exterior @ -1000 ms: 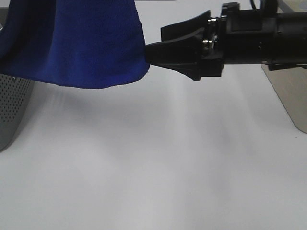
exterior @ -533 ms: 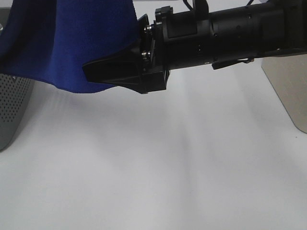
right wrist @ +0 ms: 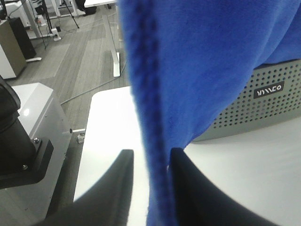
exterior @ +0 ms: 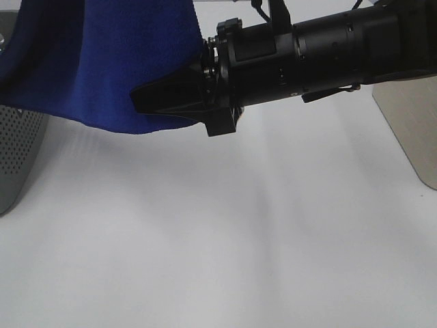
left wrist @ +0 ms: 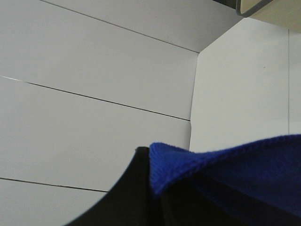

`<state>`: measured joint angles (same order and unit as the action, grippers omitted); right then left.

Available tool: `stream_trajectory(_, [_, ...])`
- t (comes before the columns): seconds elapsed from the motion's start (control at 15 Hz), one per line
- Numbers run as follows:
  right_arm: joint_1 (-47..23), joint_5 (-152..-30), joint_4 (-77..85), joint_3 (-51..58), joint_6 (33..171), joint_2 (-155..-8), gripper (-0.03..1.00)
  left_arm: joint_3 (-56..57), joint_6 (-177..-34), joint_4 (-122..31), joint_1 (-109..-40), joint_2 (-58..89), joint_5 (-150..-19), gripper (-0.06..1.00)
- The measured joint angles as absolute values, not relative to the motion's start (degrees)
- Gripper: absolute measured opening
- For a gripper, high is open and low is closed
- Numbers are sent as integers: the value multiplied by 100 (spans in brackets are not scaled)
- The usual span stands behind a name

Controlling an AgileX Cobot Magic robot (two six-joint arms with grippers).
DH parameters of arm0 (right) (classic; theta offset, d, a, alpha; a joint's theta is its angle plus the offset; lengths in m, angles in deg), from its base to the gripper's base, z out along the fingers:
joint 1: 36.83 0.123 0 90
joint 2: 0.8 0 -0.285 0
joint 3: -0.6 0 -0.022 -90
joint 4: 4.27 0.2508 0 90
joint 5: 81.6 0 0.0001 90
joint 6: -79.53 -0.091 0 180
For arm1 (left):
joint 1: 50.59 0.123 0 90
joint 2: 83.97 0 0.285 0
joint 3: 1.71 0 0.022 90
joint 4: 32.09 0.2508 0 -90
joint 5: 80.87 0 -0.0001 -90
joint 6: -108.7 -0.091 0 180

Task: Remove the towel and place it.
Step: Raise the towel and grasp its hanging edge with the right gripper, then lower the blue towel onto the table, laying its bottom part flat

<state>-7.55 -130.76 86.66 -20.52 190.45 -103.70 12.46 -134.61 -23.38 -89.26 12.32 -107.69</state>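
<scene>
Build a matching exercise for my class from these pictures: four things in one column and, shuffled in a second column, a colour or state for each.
Things:
1. towel
2. right gripper
3. basket
4. table

Descriptions:
A. grey, perforated wall
B. white, flat
C. blue, hanging
D. black, blue cloth edge between its fingers

Pairs: 1-C, 2-D, 3-A, 4-B

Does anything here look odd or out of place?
Only the towel: it hangs bunched in mid-air above the table, near the grey basket, one edge pinched in the right gripper. Nothing looks spilled or damaged.
</scene>
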Motion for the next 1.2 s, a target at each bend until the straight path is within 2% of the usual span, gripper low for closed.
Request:
stream_trajectory(0.73, [-766,-12853,7704,-2052,18180,-9946,26,1246,-13461,-2344,-8926,1232,-10769,0])
stream_trajectory(0.93, [-835,-12853,7268,-2052,17813,-9768,16,1246,-13461,-2366,-8926,1232,-10769,0])
stream_trajectory(1.0, [-852,-12853,7194,-2052,17710,-9717,6,1246,-13461,-2372,-8926,1232,-10769,0])
stream_trajectory(1.07, [-869,-12864,7085,-2052,17538,-9699,1,1246,-13461,-2389,-8926,1232,-10769,0])
stream_trajectory(1.2, [-869,-12887,7033,-2052,17246,-9699,1,1246,-13461,-2424,-8926,1232,-10769,0])
